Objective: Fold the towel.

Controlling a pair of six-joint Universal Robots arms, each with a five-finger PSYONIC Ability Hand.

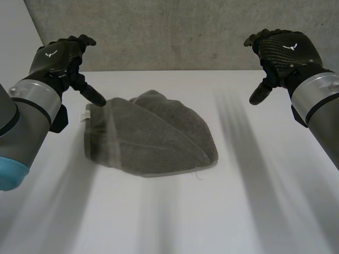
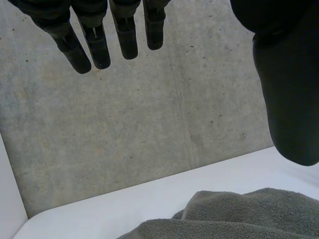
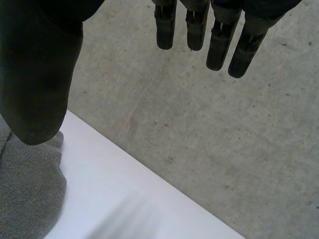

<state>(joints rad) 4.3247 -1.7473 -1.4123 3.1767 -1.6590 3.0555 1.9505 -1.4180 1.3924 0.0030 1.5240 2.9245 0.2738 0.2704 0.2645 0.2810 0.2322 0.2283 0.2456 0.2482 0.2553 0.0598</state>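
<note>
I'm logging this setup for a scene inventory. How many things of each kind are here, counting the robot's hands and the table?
grey towel: 1
black hands: 2 (left hand, right hand, both open, off the towel)
white table: 1
Total: 4

1. Taking up the middle of the white table [image 1: 249,211] with a soft heap of grey towel [image 1: 153,135].
2. Leaving wide bare table in front of the towel and on both its sides, with room to pass.
3. Closing off the table's far edge with a grey wall [image 1: 175,32] right behind it.
4. Holding the left hand [image 1: 58,58], fingers straight, over the towel's left corner, thumb well above the cloth.
5. Holding the right hand [image 1: 283,47] up in the air, fingers straight, well apart from the towel, leaving free room under it.
</note>
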